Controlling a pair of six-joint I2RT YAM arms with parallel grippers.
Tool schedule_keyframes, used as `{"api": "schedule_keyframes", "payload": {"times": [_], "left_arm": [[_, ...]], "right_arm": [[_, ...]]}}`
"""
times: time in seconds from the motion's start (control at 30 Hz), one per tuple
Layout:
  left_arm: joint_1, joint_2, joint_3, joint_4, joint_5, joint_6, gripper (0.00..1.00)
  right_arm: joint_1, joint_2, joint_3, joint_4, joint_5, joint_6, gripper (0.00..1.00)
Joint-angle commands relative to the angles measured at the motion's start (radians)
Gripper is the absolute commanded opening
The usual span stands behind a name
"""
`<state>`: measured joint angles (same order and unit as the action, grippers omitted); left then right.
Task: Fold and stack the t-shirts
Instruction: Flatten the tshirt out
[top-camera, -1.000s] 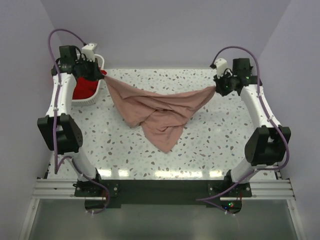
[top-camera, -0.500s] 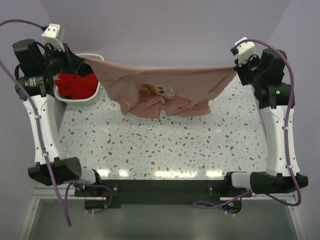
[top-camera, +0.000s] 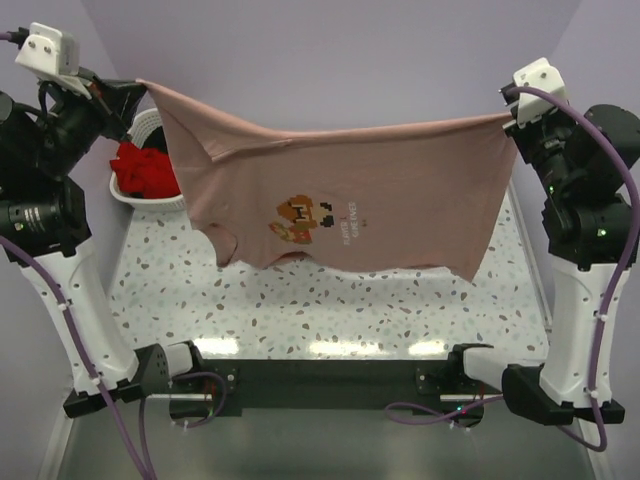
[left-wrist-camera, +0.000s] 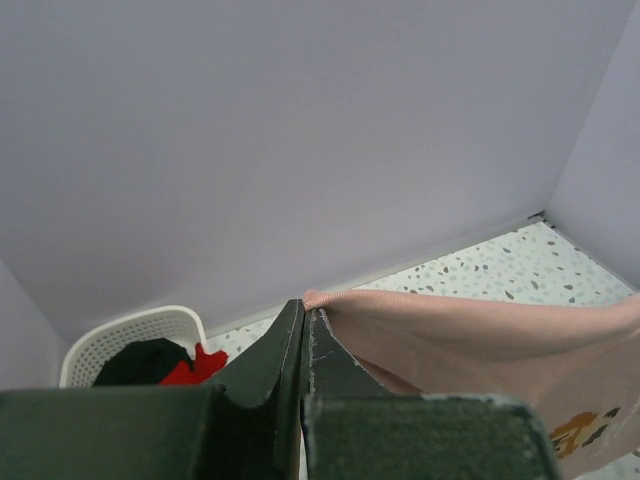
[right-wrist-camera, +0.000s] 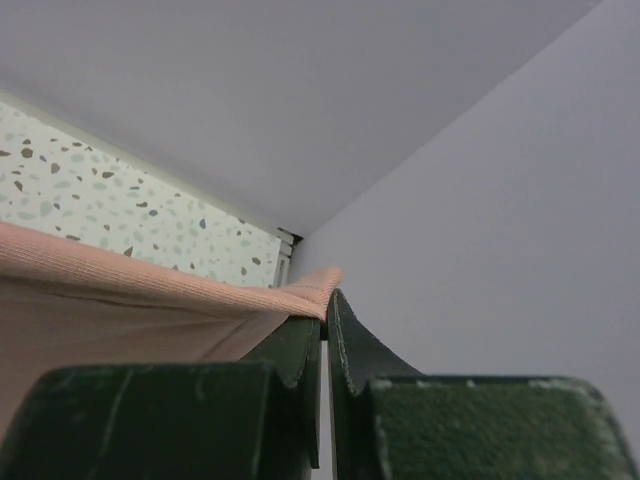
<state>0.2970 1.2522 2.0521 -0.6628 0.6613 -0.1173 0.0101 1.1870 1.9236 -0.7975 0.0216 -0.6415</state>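
The speckled terrazzo-pattern worktop (top-camera: 330, 310) carries one thing directly: a white slatted plastic basket (top-camera: 147, 122) at its far left corner, with a red t-shirt (top-camera: 145, 170) and a black t-shirt (left-wrist-camera: 140, 362) inside.

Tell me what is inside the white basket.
A bunched red t-shirt lies in the white basket; the left wrist view also shows a black t-shirt beside it. They cover the basket's bottom, and the hanging pink t-shirt hides its right edge from above.
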Motion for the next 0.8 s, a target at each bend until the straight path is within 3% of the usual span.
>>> {"api": "schedule_keyframes", "payload": {"times": [0.0,0.13,0.23,0.3,0.37,0.43,0.57,0.7,0.77], "left_arm": [[0.008,0.126,-0.007,-0.003,0.037,-0.085,0.0],[-0.057,0.254,-0.021,0.037,0.038,-0.099,0.0],[-0.133,0.399,0.095,0.089,-0.035,-0.099,0.0],[-0.131,0.553,0.328,0.123,-0.061,-0.162,0.0],[-0.122,0.576,0.381,0.224,-0.104,-0.186,0.0],[-0.095,0.572,0.375,0.409,-0.041,-0.302,0.0],[0.023,0.518,0.369,0.78,0.003,-0.603,0.0],[0.122,0.443,0.339,0.96,0.023,-0.758,0.0],[0.126,0.397,0.215,1.0,0.046,-0.749,0.0]], "right_arm": [[-0.009,0.088,-0.028,0.075,0.064,-0.032,0.0],[-0.007,0.247,0.032,0.107,0.048,0.028,0.0],[-0.007,0.428,0.225,0.089,0.035,0.098,0.0],[-0.007,0.589,0.476,0.028,0.038,0.144,0.0],[-0.009,0.692,0.751,-0.026,0.054,0.164,0.0],[-0.007,0.74,0.84,-0.016,0.067,0.177,0.0],[-0.034,0.524,0.546,0.312,0.119,0.158,0.0],[-0.041,0.38,0.535,0.4,0.132,0.161,0.0],[-0.042,0.343,0.479,0.435,0.094,0.143,0.0]]}}
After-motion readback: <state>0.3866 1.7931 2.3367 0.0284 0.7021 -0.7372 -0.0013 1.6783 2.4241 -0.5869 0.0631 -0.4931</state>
